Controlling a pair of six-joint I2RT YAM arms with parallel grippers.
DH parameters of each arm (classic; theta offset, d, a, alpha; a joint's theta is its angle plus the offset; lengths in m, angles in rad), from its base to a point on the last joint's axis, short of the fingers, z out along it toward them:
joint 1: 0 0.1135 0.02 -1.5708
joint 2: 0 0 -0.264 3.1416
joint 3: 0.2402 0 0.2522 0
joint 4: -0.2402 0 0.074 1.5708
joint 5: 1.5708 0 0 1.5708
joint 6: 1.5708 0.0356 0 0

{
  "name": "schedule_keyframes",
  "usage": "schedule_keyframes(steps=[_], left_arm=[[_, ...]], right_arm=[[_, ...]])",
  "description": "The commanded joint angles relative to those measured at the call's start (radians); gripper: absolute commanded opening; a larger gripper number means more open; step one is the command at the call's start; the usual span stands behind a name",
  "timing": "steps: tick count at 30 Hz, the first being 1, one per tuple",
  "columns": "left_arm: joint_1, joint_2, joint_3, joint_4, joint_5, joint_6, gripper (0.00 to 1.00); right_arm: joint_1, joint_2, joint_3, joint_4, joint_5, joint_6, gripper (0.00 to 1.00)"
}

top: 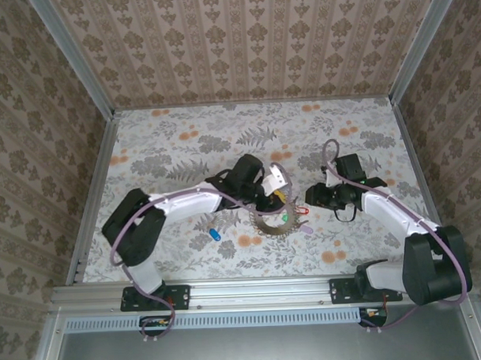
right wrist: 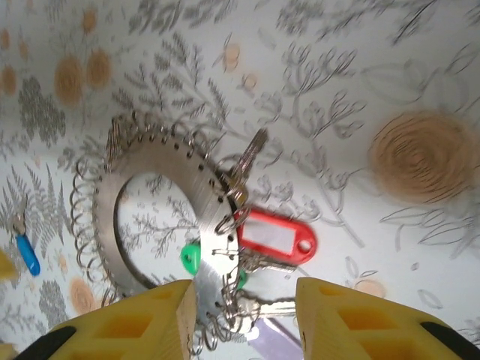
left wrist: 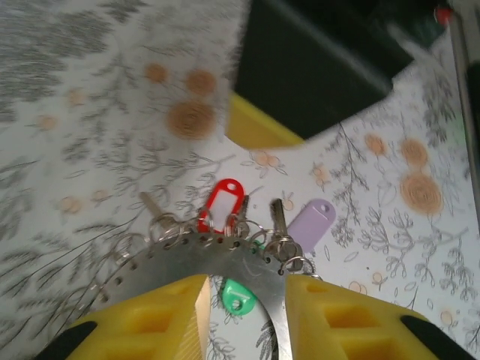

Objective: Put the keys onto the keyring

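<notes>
The keyring (top: 266, 225) is a flat silvery band with holes and many small wire loops, lying on the floral table. Keys with a red head (left wrist: 223, 202), a green head (left wrist: 238, 294) and a purple head (left wrist: 311, 223) hang from its rim. My left gripper (left wrist: 244, 300) is open, well above the ring, with nothing between its yellow fingers. My right gripper (right wrist: 244, 300) is open over the ring's other side (right wrist: 161, 154), close to the red head (right wrist: 274, 236) and a bare key. A blue-headed key (top: 213, 234) lies loose to the left of the ring.
Both arms meet at mid-table, the left gripper (top: 274, 196) and the right gripper (top: 311, 197) a short way apart. The right gripper's black body (left wrist: 315, 67) looms just beyond the ring in the left wrist view. Patterned walls enclose the table.
</notes>
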Motion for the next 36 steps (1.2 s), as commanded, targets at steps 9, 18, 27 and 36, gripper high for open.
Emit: schedule_keyframes(steps=[9, 18, 27, 36], left_arm=[[0.054, -0.11, -0.146, -0.061, -0.294, -0.492, 0.37], [0.057, -0.026, -0.145, -0.11, -0.286, -0.571, 0.38], [0.049, 0.085, -0.114, -0.116, -0.217, -0.608, 0.35], [0.043, 0.122, -0.103, -0.118, -0.208, -0.621, 0.31]], right_arm=[[0.097, 0.108, -0.037, 0.059, -0.032, 0.047, 0.43], [0.13, 0.249, -0.007, 0.132, -0.055, 0.057, 0.42], [0.14, 0.24, -0.032, 0.206, -0.056, 0.06, 0.32], [0.138, 0.273, -0.061, 0.288, -0.085, 0.064, 0.27]])
